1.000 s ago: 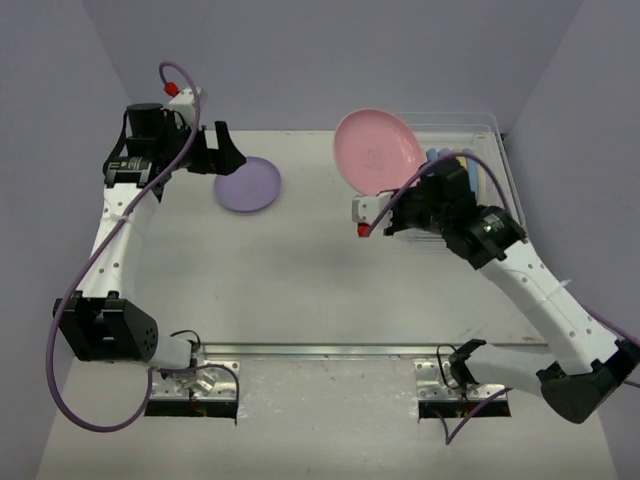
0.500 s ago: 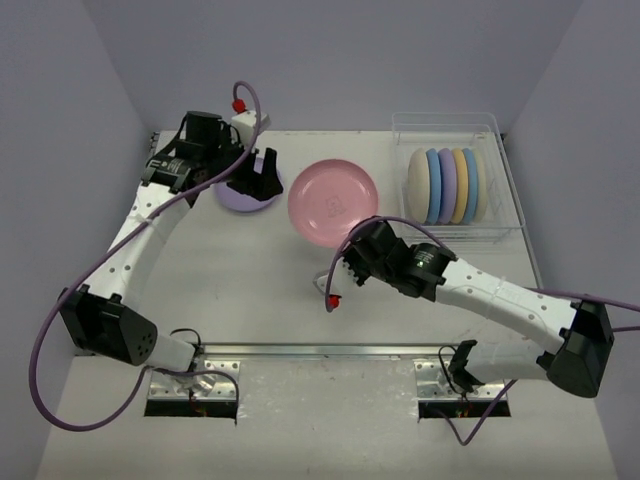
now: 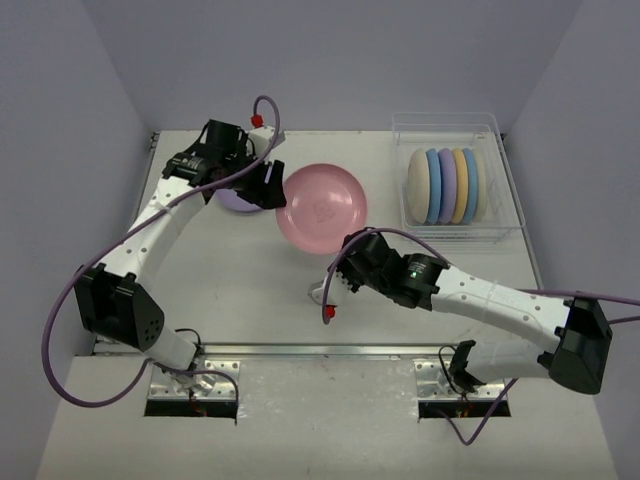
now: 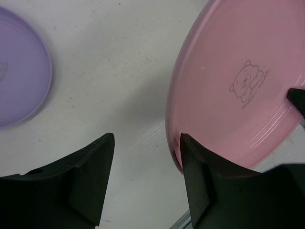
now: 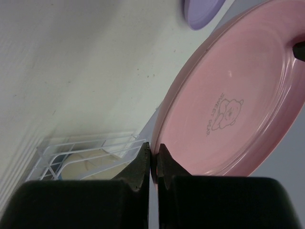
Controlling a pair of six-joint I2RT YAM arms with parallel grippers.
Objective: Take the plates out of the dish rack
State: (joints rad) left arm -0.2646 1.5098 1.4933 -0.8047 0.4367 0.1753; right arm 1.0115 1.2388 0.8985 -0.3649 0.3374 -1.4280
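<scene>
Right tool (image 5: 153, 155) pinching pink plate (image 5: 228, 109), plates (image 3: 447, 185) in rack (image 3: 445, 122)

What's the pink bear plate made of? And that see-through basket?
The pink plate looks like matte plastic, maybe melamine: thin smooth rim, soft dull sheen. The dish rack looks like clear hard plastic: its thin ribbed walls are see-through.

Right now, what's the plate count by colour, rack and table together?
pink plate: 1
lavender plates: 2
blue plates: 2
cream plates: 2, though the rightmost is hard to make out
yellow plate: 1
Total: 8
</scene>
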